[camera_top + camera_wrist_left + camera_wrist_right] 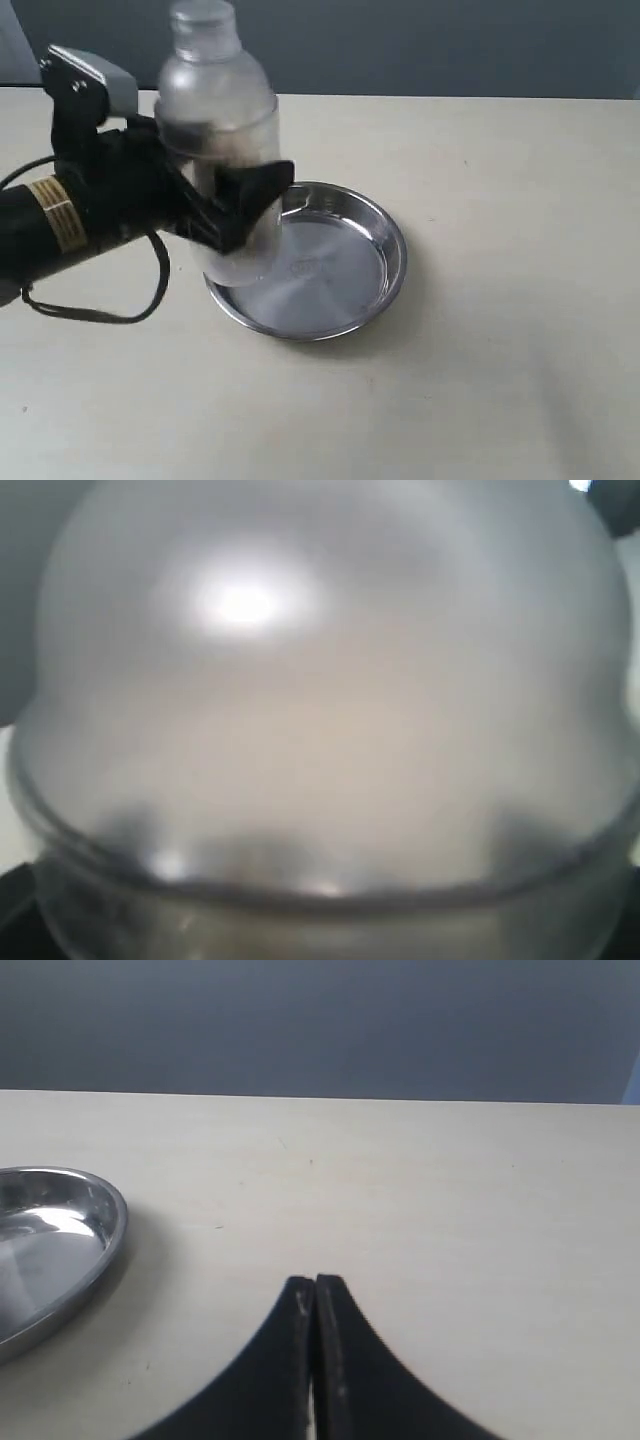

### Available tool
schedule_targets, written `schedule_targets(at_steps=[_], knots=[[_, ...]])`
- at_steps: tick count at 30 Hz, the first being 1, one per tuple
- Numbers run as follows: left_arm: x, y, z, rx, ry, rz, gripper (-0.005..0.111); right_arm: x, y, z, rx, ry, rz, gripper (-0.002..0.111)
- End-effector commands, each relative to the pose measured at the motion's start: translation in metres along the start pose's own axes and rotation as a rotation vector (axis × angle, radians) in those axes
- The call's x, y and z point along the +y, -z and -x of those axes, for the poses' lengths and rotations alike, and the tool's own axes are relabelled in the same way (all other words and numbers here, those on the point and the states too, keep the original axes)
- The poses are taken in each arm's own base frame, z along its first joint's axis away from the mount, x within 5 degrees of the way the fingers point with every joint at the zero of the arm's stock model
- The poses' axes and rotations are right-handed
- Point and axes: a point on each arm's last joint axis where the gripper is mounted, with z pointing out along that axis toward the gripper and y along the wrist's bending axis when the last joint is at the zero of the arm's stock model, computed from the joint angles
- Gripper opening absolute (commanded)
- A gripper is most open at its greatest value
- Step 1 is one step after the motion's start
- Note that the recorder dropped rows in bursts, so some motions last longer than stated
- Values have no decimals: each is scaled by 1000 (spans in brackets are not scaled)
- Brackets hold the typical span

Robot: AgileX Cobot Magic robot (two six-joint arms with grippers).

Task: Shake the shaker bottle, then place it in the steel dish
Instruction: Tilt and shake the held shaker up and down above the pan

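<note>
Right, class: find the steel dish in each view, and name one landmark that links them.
Exterior view: steel dish at centre, its left rim hidden by the shaker bottle in the left gripper.
Left wrist view: absent; the shaker bottle fills it.
Right wrist view: at the left edge, beyond the shut right gripper.
Shared landmark: beige table, exterior and right wrist.

A pale cream tabletop (500,350) is carrying everything, its surface showing a few small dark specks. The steel dish (345,275) is sitting flat on it just ahead of the left claw (245,205) and lying well apart from the right claw (315,1295). A black cable (95,312) is hanging in a loop above the tabletop behind the left claw, under its arm
</note>
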Motion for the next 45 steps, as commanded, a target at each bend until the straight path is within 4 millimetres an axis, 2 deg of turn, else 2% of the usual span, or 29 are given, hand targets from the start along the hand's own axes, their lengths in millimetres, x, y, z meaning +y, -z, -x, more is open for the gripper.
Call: schedule_targets(at_steps=[1,2,3,6,8,11,12,14,15,17,19,21,22,23,25,26,27,28,30,31,32,35,36,39,40,41,43,44,45], knots=[[-23,21,84,-354,-59,-125,0,0,0,1,-15,2,3,-1],[-21,21,86,-328,-82,-93,0,0,0,1,-15,2,3,-1],[-16,17,76,-260,-90,-58,0,0,0,1,-15,2,3,-1],[2,-7,10,-16,39,10,0,0,0,1,-15,2,3,-1],[1,-16,-13,14,91,-42,0,0,0,1,-15,2,3,-1],[-17,-11,14,-180,51,-246,0,0,0,1,-15,2,3,-1],[-17,-10,26,-225,18,-222,0,0,0,1,-15,2,3,-1],[1,-11,37,-181,-33,-2,0,0,0,1,-15,2,3,-1],[13,-11,38,-140,-28,133,0,0,0,1,-15,2,3,-1],[24,-12,35,-133,35,238,0,0,0,1,-15,2,3,-1],[1,-17,31,-92,-19,41,0,0,0,1,-15,2,3,-1],[-29,-17,25,-50,-169,-218,0,0,0,1,-15,2,3,-1],[-28,-18,23,-22,-163,-184,0,0,0,1,-15,2,3,-1],[-17,-19,20,17,-129,-60,0,0,0,1,-15,2,3,-1],[20,-18,16,17,19,283,0,0,0,1,-15,2,3,-1],[30,-16,15,-17,83,376,0,0,0,1,-15,2,3,-1],[29,-17,15,-30,83,373,0,0,0,1,-15,2,3,-1],[19,-19,16,-21,23,290,0,0,0,1,-15,2,3,-1],[-22,-23,14,17,-177,-51,0,0,0,1,-15,2,3,-1],[-33,-22,13,14,-233,-154,0,0,0,1,-15,2,3,-1],[-31,-23,13,26,-212,-124,0,0,0,1,-15,2,3,-1],[14,-22,8,-23,151,313,0,0,0,1,-15,2,3,-1],[17,-22,7,-54,191,344,0,0,0,1,-15,2,3,-1],[-28,-26,6,9,-192,-79,0,0,0,1,-15,2,3,-1],[-33,-26,6,13,-223,-121,0,0,0,1,-15,2,3,-1],[-25,-26,7,13,-148,-47,0,0,0,1,-15,2,3,-1],[9,-26,3,2,121,279,0,0,0,1,-15,2,3,-1],[15,-25,3,-31,176,341,0,0,0,1,-15,2,3,-1],[5,-28,2,-13,75,249,0,0,0,1,-15,2,3,-1]])
